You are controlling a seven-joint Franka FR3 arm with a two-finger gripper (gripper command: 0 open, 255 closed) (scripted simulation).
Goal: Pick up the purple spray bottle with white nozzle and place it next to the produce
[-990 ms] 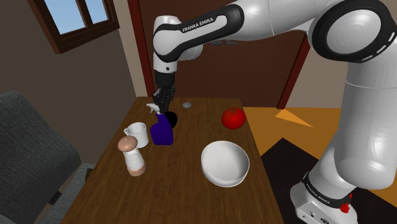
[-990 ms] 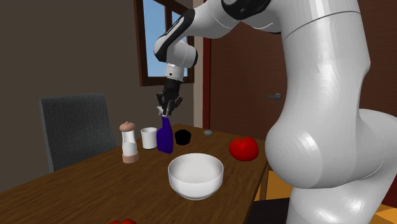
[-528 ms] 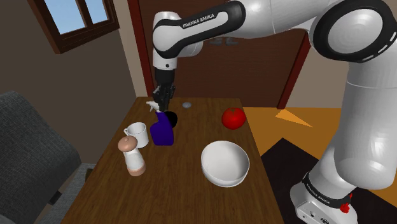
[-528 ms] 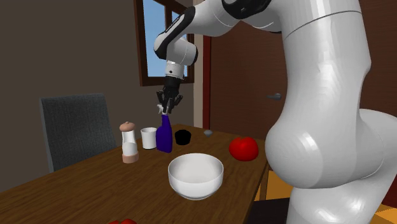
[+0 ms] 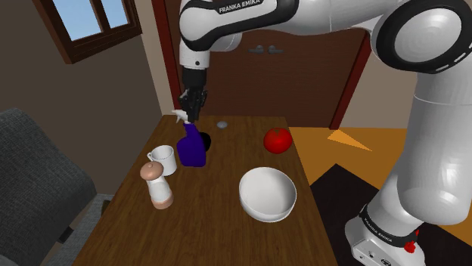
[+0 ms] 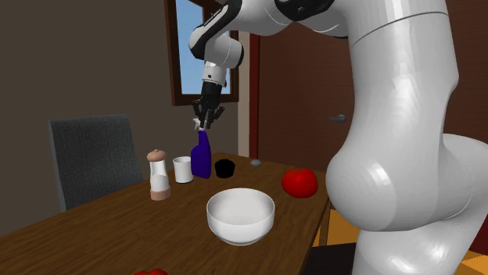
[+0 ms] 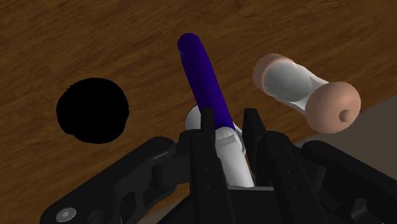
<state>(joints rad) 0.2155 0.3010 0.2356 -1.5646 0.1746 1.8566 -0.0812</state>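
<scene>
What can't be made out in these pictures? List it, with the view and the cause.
Second exterior view: the red thing is cut off by the bottom edge, so its kind is unclear.
Shoulder view: the small grey thing is too small to identify.
Wrist view: the nozzle of the spray bottle is largely covered by the jaws clasping it.
Shoulder view: the black round thing sits partly behind the spray bottle.

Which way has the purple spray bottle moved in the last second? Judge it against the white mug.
Yes. The purple spray bottle has risen: clasped by the gripper, its base now sits higher against the white mug.
</scene>
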